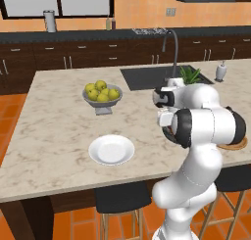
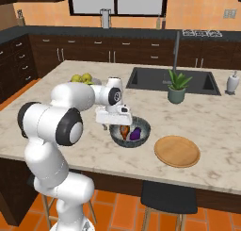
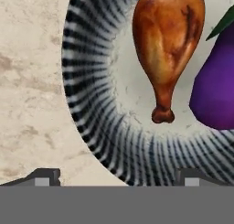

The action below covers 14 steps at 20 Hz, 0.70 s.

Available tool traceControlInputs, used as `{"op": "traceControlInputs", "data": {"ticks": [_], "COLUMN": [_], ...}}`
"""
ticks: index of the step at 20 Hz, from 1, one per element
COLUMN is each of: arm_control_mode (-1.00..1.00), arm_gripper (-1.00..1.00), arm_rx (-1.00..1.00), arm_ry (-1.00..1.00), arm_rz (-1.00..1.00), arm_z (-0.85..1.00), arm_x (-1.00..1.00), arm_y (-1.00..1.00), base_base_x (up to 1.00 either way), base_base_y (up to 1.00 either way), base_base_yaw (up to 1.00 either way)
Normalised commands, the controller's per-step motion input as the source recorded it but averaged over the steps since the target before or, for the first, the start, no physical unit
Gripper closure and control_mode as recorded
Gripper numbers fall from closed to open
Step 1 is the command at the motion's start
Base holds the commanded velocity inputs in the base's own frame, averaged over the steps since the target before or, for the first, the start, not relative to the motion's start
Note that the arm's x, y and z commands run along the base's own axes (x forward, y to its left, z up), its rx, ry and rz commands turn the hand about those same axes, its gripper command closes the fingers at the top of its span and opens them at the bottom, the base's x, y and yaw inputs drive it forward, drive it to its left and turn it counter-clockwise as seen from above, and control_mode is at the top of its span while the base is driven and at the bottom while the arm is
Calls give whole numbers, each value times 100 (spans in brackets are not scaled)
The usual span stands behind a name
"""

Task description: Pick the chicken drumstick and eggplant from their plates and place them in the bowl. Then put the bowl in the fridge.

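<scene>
The bowl (image 2: 130, 132), dark and speckled, stood at the centre of the right base view on the marble counter (image 2: 212, 117), and already held both foods: the chicken drumstick (image 2: 124, 131) lay to the left and the eggplant (image 2: 135, 134) just beside it to the right. In the hand view the drumstick (image 3: 167, 45) occupied the upper centre, bone end pointing down, with the eggplant (image 3: 217, 88) at the right edge, both resting on the pale inside of the bowl (image 3: 91, 104). The loading step therefore appeared complete; carrying the bowl to the fridge remained. The gripper (image 2: 114, 126) hovered at the bowl's left rim, jaws spread wide and holding nothing, one tip over the counter and one over the rim in the hand view. The tan wooden plate (image 2: 177, 151), lower right of centre, was bare, as was the white plate (image 1: 111, 149) at lower centre of the left base view. Above the white plate, a grey pedestal bowl (image 1: 102, 101) contained yellow-green fruit. A potted plant (image 2: 177, 87) stood by the sink (image 2: 141, 79)
</scene>
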Motion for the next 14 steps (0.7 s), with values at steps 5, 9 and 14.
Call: {"op": "traceControlInputs", "data": {"ticks": [5, 9, 14], "arm_control_mode": [-100, -100, -100], "arm_gripper": [-100, -100, -100], "arm_rx": [-3, 0, -1], "arm_ry": [-8, -1, -3], "arm_rz": [16, 13, 7], "arm_z": [-45, -30, -23], "arm_x": [18, 51, 6], "arm_y": [0, 0, 0], "base_base_x": [0, 0, 0], "base_base_y": [0, 0, 0], "base_base_yaw": [0, 0, 0]}}
